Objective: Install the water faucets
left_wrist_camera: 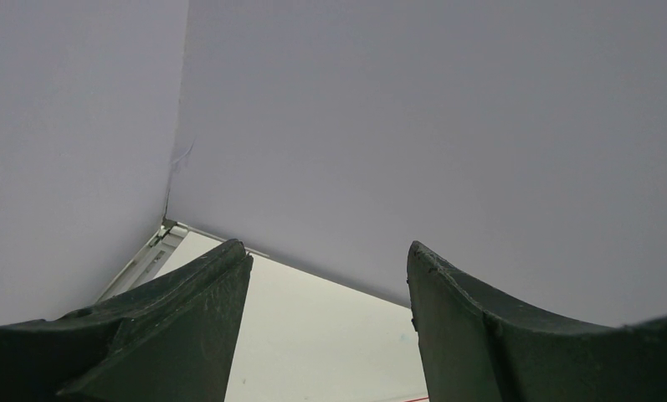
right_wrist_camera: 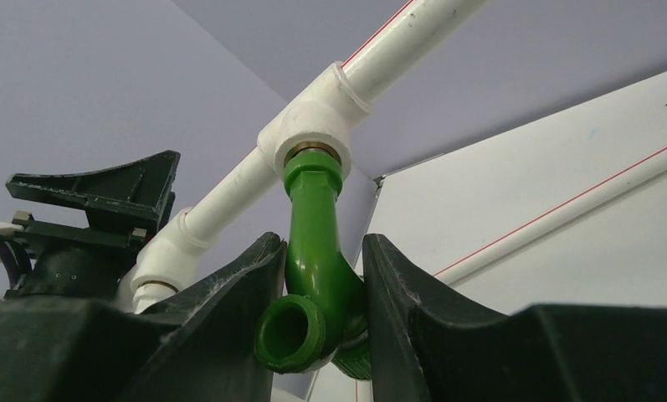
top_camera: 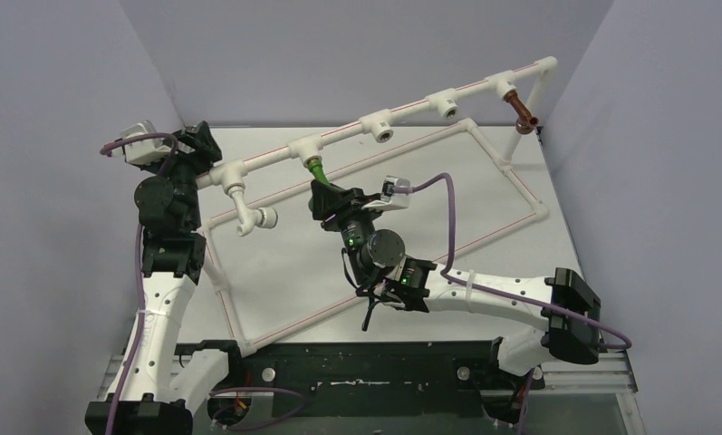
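Observation:
The green water faucet (right_wrist_camera: pixel 313 251) hangs from a white tee socket (right_wrist_camera: pixel 313 134) of the raised pipe, its neck seated in the socket. My right gripper (right_wrist_camera: pixel 321 243) is shut on it, one finger on each side of the bent spout. From above, the green faucet (top_camera: pixel 316 168) shows just over the right gripper (top_camera: pixel 325 195). The reddish-brown faucet (top_camera: pixel 523 111) hangs from the tee at the far right of the pipe. My left gripper (left_wrist_camera: pixel 325 247) stands open with nothing between its fingers, beside the pipe's left end (top_camera: pixel 214 174).
The white pipe frame (top_camera: pixel 411 109) runs diagonally above a rectangular base loop (top_camera: pixel 520 181) on the table. Two tee sockets (top_camera: pixel 381 127) (top_camera: pixel 447 107) face forward between the faucets. A white tap (top_camera: pixel 248 213) hangs near the pipe's left end. Grey walls enclose the table.

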You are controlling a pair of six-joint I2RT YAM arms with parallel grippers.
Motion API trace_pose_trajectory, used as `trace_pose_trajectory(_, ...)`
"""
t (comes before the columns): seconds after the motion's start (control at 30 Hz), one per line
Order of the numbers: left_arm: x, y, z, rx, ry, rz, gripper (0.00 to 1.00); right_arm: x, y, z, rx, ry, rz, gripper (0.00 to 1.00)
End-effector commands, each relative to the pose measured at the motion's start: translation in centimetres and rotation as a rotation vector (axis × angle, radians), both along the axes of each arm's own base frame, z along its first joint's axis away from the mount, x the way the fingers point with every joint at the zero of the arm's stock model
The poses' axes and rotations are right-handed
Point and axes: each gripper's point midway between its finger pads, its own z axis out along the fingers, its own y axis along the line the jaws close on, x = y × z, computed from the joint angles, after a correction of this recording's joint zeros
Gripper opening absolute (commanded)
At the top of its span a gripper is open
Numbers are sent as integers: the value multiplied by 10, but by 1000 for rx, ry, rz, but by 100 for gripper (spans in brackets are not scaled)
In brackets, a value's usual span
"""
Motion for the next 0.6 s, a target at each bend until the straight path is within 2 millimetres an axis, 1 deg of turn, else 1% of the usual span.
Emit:
trace_pose_trajectory(0.0, -3, -2, -150, 33, 489, -21, 66, -37, 13, 70, 404, -30, 224, 0)
trace_pose_trajectory(0.07, -3, -2, -150, 32, 489, -20, 66, -38, 10, 72, 362, -48, 209, 0)
trace_pose_trajectory(0.1, -3, -2, -149, 32, 488, -20, 66, -37, 9, 70, 342, -47, 201, 7)
trace_pose_trajectory(0.17, -3, -2, -149, 32, 488, -20, 66, -37, 6, 69, 291, -60, 188, 23)
trace_pose_trajectory(0.27, -3, -2, -148, 33, 485, -19, 66, -37, 2, 65, 213, -67, 174, 56)
trace_pose_trajectory(0.3, -4, -2, -149, 33, 486, -19, 66, -37, 1, 64, 186, -68, 170, 62)
trace_pose_trajectory(0.33, -4, -1, -148, 33, 486, -16, 66, -37, 0, 62, 160, -67, 167, 66)
trace_pose_trajectory(0.4, -3, -1, -149, 33, 487, -14, 66, -38, -3, 60, 100, -76, 159, 71)
trace_pose_trajectory(0.5, -3, -1, -149, 33, 489, -13, 66, -37, -8, 56, -2, -79, 136, 76)
trace_pose_trajectory(0.57, -3, -1, -149, 34, 489, -14, 66, -36, -11, 48, -87, -72, 115, 79)
